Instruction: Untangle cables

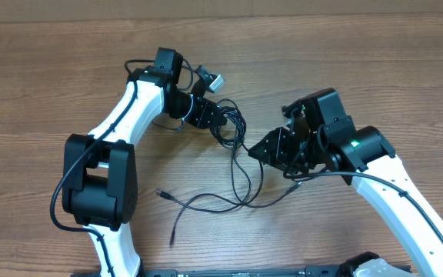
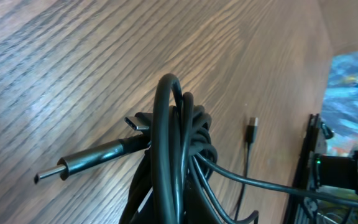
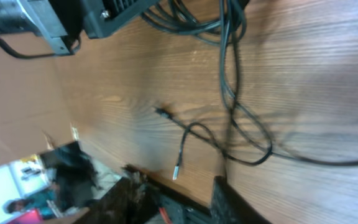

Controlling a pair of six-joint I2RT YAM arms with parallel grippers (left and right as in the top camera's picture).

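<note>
The cables (image 1: 241, 165) are thin black cords on the wooden table. My left gripper (image 1: 223, 117) is shut on their bunched upper part, which fills the left wrist view as a thick bundle (image 2: 173, 155) with a flat plug (image 2: 137, 122) and a pin plug (image 2: 73, 165) sticking out. From there, strands trail down into loose loops (image 3: 247, 146) and end in a dark plug (image 3: 160, 112) and a light-tipped plug (image 3: 176, 173). My right gripper (image 1: 258, 151) hovers just right of the hanging strands. Its fingers (image 3: 229, 200) are apart and open, with nothing between them.
The left arm's black elbow block (image 1: 98, 181) stands at the left of the loose cable ends. The table's front edge with a black rail (image 1: 244, 272) runs below them. The right arm's white link (image 1: 406, 208) crosses the lower right.
</note>
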